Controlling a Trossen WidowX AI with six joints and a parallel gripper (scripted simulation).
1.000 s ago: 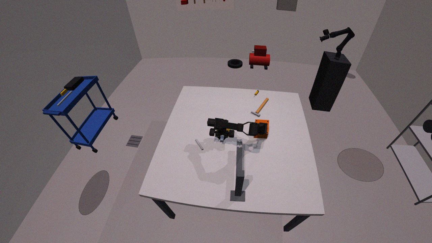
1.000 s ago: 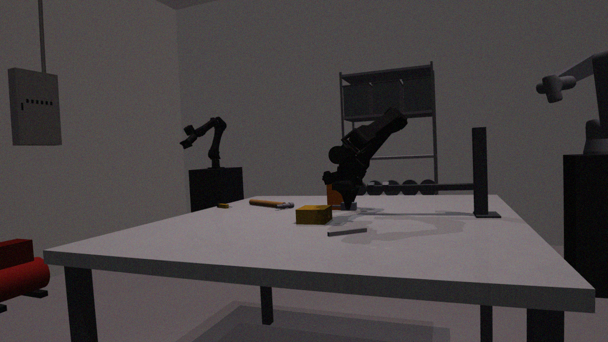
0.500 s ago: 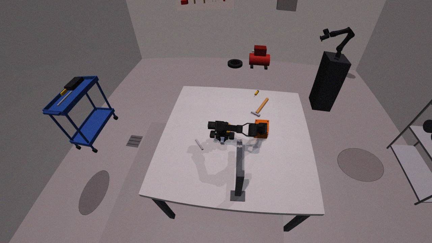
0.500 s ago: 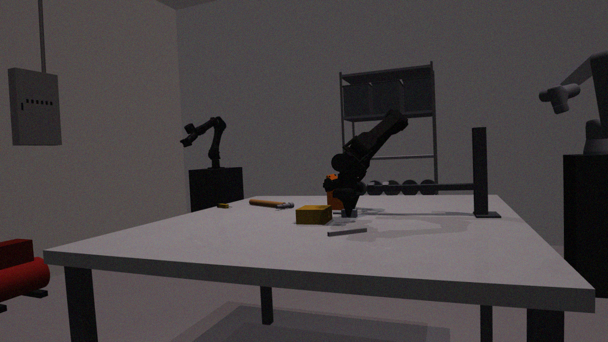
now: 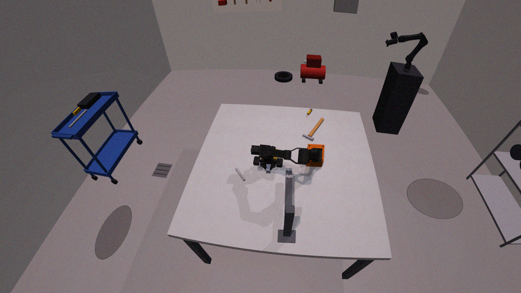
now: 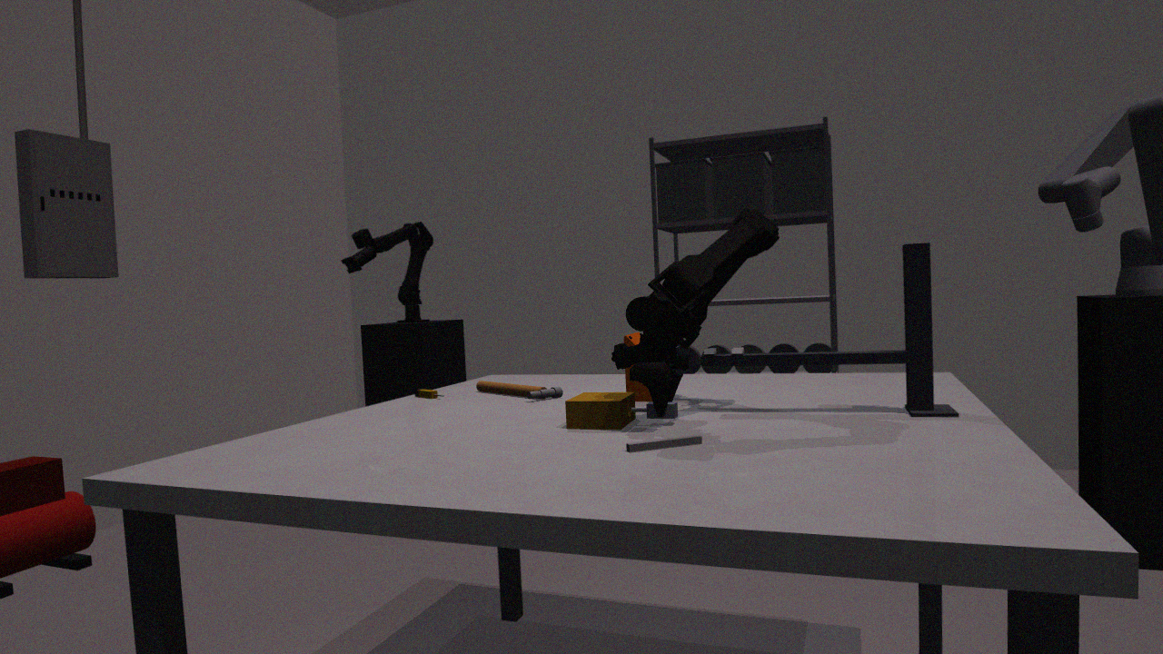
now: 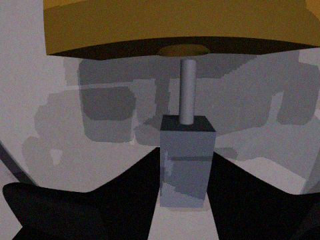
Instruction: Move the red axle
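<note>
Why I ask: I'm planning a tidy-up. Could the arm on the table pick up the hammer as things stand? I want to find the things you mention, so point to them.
Probably not yet: its gripper (image 5: 268, 167) (image 6: 661, 413) (image 7: 183, 154) is shut on a grey block with a pin (image 5: 268, 170) (image 6: 671, 411) (image 7: 187, 163). The hammer (image 5: 316, 127) (image 6: 508, 389) itself looks uncovered, so with the fingers freed it might manage.
</note>
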